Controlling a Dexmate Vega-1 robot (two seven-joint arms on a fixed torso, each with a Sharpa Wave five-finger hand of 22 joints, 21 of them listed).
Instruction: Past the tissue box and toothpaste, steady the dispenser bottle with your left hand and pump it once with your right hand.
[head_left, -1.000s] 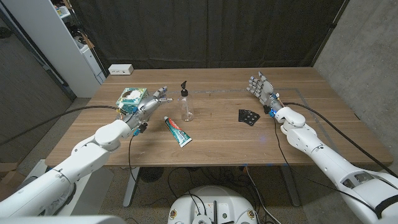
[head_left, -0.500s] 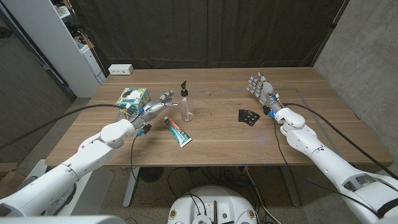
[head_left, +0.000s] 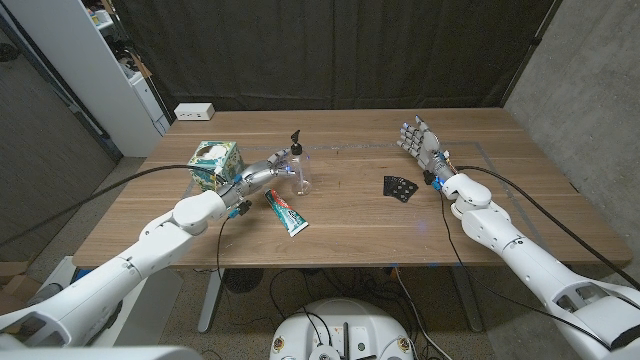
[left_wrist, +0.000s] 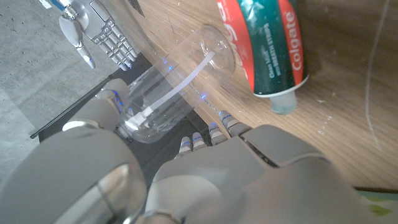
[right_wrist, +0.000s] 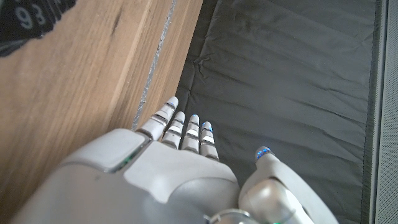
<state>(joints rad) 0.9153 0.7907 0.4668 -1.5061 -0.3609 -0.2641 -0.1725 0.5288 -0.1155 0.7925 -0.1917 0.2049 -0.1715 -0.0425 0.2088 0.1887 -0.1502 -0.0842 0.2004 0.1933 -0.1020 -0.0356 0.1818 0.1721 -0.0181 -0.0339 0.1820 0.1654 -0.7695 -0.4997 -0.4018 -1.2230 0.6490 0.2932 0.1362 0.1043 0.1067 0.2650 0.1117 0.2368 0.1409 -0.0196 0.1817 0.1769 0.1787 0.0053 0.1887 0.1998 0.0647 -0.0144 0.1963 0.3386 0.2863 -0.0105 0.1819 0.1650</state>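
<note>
The left arm stretches from the near left corner toward the middle, and the left hand (head_left: 268, 169) has its fingers (left_wrist: 217, 124) spread apart. The right arm reaches along the right side; the right hand (head_left: 421, 143) is held level with fingers (right_wrist: 186, 130) straight.

A clear dispenser bottle (head_left: 299, 172) with a black pump top is seen upright, right at the fingertips of the left hand (head_left: 262, 172); it is not gripped. A red-and-green toothpaste tube (head_left: 286, 212) lies flat just beside that hand, and a green tissue box (head_left: 216, 163) stands on the hand's other side.
</note>
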